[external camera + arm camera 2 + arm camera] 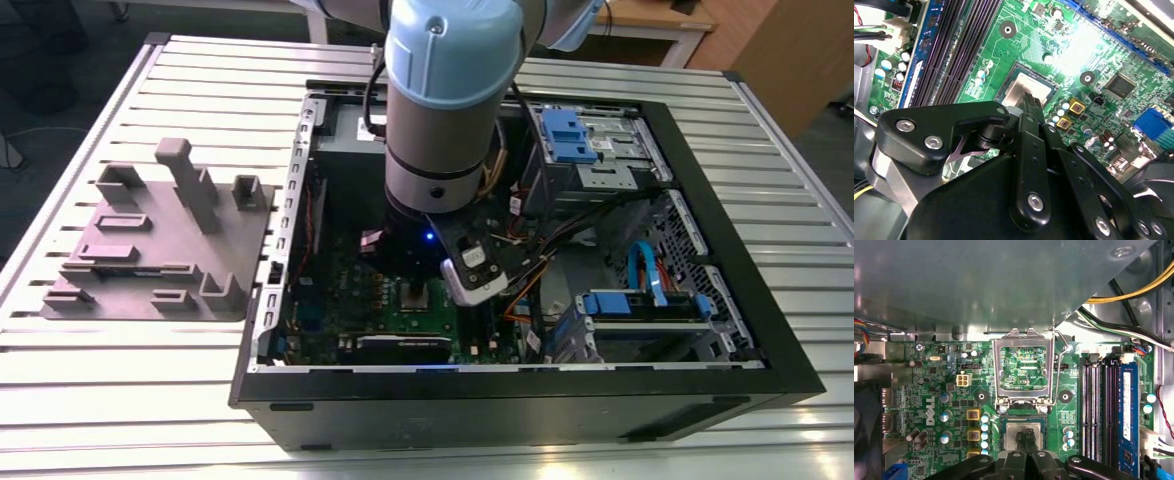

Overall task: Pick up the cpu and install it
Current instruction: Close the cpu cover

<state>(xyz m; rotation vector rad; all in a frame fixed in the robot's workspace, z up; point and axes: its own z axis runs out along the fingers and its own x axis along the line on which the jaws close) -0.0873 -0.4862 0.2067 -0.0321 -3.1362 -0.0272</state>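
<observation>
Exterior view: gripper (418, 292) hangs inside the computer case (507, 390), which lies on a slatted metal table (134, 400) w/ a grey plate (160, 250) beside it (wooden furniture (767, 45) beyond). Second wrist view: cpu (1016, 90) lies flat in the socket (1050, 83) inside the case, jaws pressed together, tips on its top, prob. seating it. First wrist view: socket frame (1024, 367) stands hinged open, so nothing clamps the chip.

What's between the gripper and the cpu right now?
Nothing visible: in both wrist views the gripper sits directly over the cpu, its tip covering the middle of the metal top.
</observation>
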